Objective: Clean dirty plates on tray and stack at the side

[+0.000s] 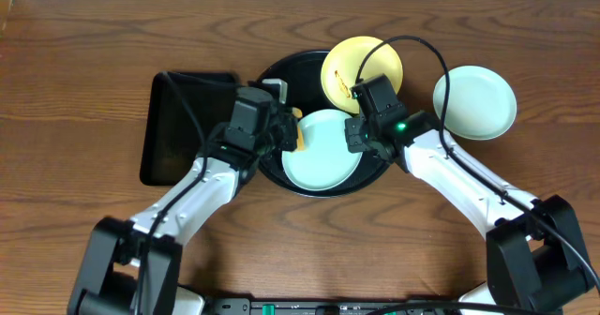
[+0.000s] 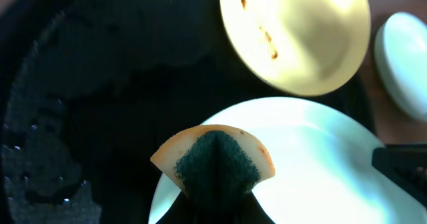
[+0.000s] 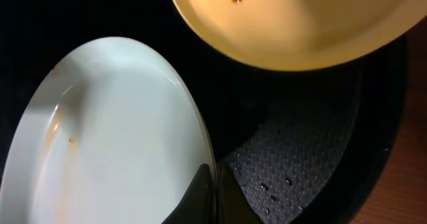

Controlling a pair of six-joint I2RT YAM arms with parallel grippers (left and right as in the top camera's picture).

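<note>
- On the tray [image 1: 302, 79], my right pincer [image 1: 356, 137] clamps the mint plate [image 1: 323, 154] at its 3 o'clock rim.
- My left pincer [image 1: 286, 132] grips a sponge [image 2: 213, 159] at that plate's 9 o'clock edge.
- Yellow plate [image 1: 361, 67]: tray's 1 o'clock.

You have three plates to count: a first mint-blue plate [image 1: 321, 149], a second mint-blue plate [image 1: 474, 102] and one yellow plate [image 1: 362, 69]. Your black trays number two: one round tray [image 1: 305, 71] and one rectangular tray [image 1: 173, 127]. You have a single sponge [image 2: 213, 159]. You are working with two grippers, the left gripper [image 1: 286, 135] and the right gripper [image 1: 353, 132], over one worktop [image 1: 75, 52].
</note>
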